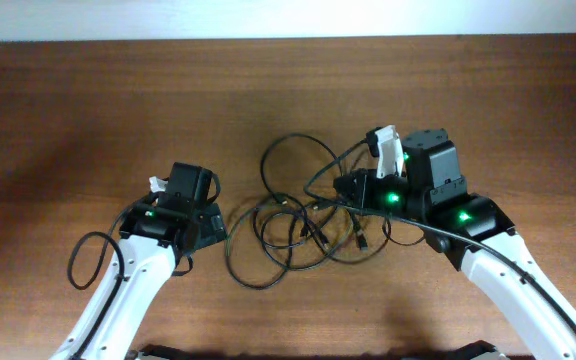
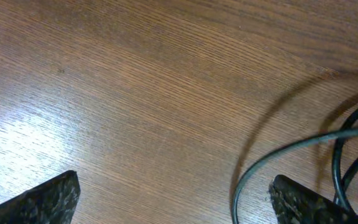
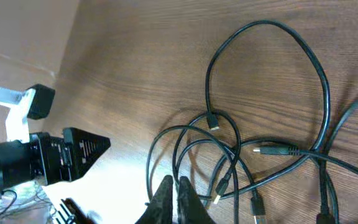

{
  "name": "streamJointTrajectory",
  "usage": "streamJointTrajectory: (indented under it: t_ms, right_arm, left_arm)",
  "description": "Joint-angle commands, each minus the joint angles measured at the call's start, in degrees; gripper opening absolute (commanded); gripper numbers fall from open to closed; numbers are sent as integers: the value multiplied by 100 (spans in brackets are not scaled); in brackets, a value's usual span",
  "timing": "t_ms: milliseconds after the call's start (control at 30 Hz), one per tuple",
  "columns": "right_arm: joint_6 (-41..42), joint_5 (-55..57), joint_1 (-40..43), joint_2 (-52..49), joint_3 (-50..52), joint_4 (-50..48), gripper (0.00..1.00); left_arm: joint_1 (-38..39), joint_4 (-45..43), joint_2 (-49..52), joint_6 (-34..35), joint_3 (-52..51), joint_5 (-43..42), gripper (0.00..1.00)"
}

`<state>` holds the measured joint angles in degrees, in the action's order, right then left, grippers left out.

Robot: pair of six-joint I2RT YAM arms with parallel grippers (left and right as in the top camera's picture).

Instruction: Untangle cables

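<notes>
The left arm [image 1: 128, 280] reaches up from the overhead view's lower left, the left gripper [image 2: 174, 182] spread wide, with its fingers [image 2: 48, 199] in the wrist view's bottom corners. The right arm [image 1: 513, 275] enters from the lower right, and the right gripper [image 3: 174, 190] is pinched together.

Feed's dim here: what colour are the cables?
The cables are black; clearest in the right wrist view.
</notes>
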<state>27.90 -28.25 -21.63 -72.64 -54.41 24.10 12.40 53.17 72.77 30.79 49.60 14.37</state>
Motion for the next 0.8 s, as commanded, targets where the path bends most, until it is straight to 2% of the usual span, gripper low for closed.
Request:
streamJointTrajectory:
  t_ms: [0, 233, 267, 300, 333, 433, 500, 567, 633, 667, 700, 733, 767]
  right_arm:
    - [-59, 79, 28, 17, -2, 11, 4]
    - [-39, -280, 37, 79, -4, -570, 4]
    - [2, 153, 39, 76, -4, -313, 22]
    - [422, 1252, 63, 76, -4, 332, 65]
    - [894, 2382, 205, 74, -4, 1051, 84]
    - [903, 3014, 675, 24, -2, 1617, 92]
    - [841, 3126, 1084, -352, -2, 1746, 95]
    - [540, 2870, 1119, -922, -2, 1587, 95]
    - [487, 2415, 1117, -1620, -2, 1178, 86]
    - [490, 2245, 1115, -1958, -2, 931, 69]
    - [492, 2114, 1115, -2199, -2, 778, 33]
    - [494, 2044, 1115, -2332, -2, 699, 4]
    - [492, 2035, 1115, -2295, -2, 697, 4]
  left_arm:
    - [-20, 7, 28, -90, -4, -20, 99]
    - [-20, 7, 28, -90, -4, -20, 99]
    - [-20, 7, 28, -90, -4, -20, 99]
    - [-20, 7, 28, -90, -4, -20, 99]
    - [-20, 7, 28, -90, -4, -20, 99]
    - [-20, 7, 28, -90, -4, -20, 99]
    - [-20, 7, 28, -90, -4, -20, 99]
    - [-20, 7, 28, -90, -4, -20, 99]
    - [-20, 7, 28, -90, -4, -20, 99]
    - [-20, 7, 28, -90, -4, -20, 99]
    - [-20, 7, 28, -90, -4, -20, 99]
    - [-20, 7, 28, -90, -4, -20, 99]
    - [-20, 7, 28, -90, -4, -20, 99]
